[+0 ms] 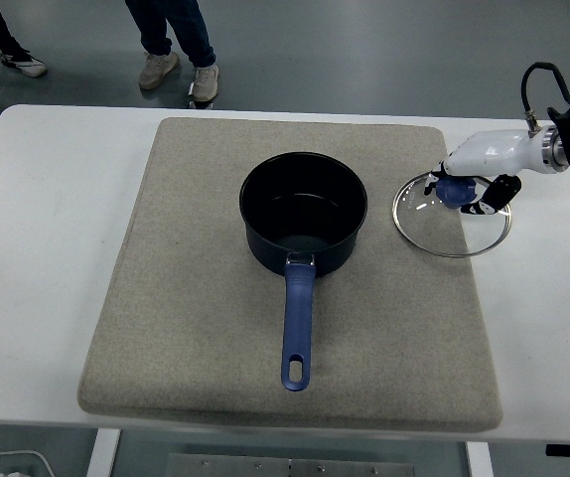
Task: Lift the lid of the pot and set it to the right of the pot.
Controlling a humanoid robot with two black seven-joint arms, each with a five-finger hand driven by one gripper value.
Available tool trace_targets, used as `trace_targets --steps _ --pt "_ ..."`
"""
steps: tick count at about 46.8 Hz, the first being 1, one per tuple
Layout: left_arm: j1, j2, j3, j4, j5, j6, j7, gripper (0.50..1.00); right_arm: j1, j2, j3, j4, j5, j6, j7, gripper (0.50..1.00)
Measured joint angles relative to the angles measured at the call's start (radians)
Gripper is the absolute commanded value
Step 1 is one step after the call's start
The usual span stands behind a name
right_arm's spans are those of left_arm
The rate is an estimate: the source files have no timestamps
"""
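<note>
The right hand [467,189] grips the blue knob of the glass lid [451,214], which sits to the right of the open pot [304,212], straddling the right edge of the grey mat [166,298] with part over the white bench [37,219]. It looks down or nearly so; that uneven footing may tilt it, so confirm the rim rests steadily, then open the fingers gently and withdraw straight up without nudging the knob

A white table [47,199] carries a large grey-beige mat [196,328], which covers most of its middle. The glass lid [452,227] lies partly on the mat's right edge, partly over bare tabletop.
</note>
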Motion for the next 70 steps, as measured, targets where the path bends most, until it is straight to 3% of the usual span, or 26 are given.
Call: trace_targets --steps 26,27,29,30,31,33,40,70 --pt "0.000 0.000 0.000 0.000 0.000 0.000 0.000 1.000 -0.013 0.010 0.014 0.000 0.016 -0.003 0.001 0.500" --pt "0.000 0.000 0.000 0.000 0.000 0.000 0.000 1.000 -0.014 0.010 0.014 -0.001 0.021 -0.003 0.001 0.533" --pt "0.000 0.000 0.000 0.000 0.000 0.000 0.000 1.000 -0.015 0.010 0.015 0.000 0.045 0.002 0.001 0.757" --pt "0.000 0.000 0.000 0.000 0.000 0.000 0.000 1.000 -0.015 0.010 0.015 0.000 0.057 0.006 0.001 0.821" --pt "0.000 0.000 0.000 0.000 0.000 0.000 0.000 1.000 -0.015 0.011 0.015 0.000 0.073 0.009 0.001 0.864" --pt "0.000 0.000 0.000 0.000 0.000 0.000 0.000 1.000 -0.015 0.012 0.015 0.001 0.094 0.018 0.001 0.901" --pt "0.000 0.000 0.000 0.000 0.000 0.000 0.000 1.000 -0.015 0.012 0.016 0.001 0.124 0.045 0.001 0.903" --pt "0.000 0.000 0.000 0.000 0.000 0.000 0.000 1.000 0.004 0.001 0.018 -0.022 0.128 0.035 0.000 0.903"
